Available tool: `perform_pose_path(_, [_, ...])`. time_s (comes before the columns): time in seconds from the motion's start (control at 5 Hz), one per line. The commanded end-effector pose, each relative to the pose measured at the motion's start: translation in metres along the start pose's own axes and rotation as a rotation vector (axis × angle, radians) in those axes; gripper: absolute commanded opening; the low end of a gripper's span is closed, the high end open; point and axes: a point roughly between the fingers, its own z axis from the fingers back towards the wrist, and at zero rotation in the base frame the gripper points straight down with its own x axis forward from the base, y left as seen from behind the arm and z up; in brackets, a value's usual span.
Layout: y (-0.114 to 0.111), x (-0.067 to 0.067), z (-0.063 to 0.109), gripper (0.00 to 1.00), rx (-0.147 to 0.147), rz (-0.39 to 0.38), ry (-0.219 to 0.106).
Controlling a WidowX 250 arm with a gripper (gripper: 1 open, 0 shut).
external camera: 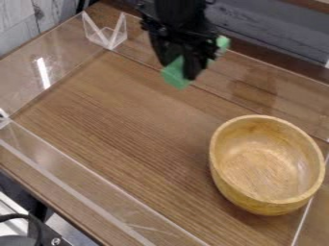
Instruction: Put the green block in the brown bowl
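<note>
— How are the fingers seen?
— The gripper [180, 69] is shown closed around the green block [176, 72], with 1 end of the block seen below the dark fingers and another green part beside them, on their right.
— Is the block set down?
— No, it is held above the wooden desk [129, 130], towards its far edge.
— And the brown bowl [266, 165]?
— It is placed nearer the camera, by the desk's right edge; its hollow is turned upward, and the block is held apart from it.
— Anything else?
— 1 clear object [106, 32] is seen near the far left corner.
</note>
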Motion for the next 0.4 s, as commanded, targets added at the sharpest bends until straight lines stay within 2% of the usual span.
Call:
perform_pose_path(0.0, [-0.03,-0.001,0.01,0.0,0.0,-0.021,-0.04])
perform_pose_path(0.2, [-0.056,-0.008,0.008,0.0,-0.007,-0.033,-0.037])
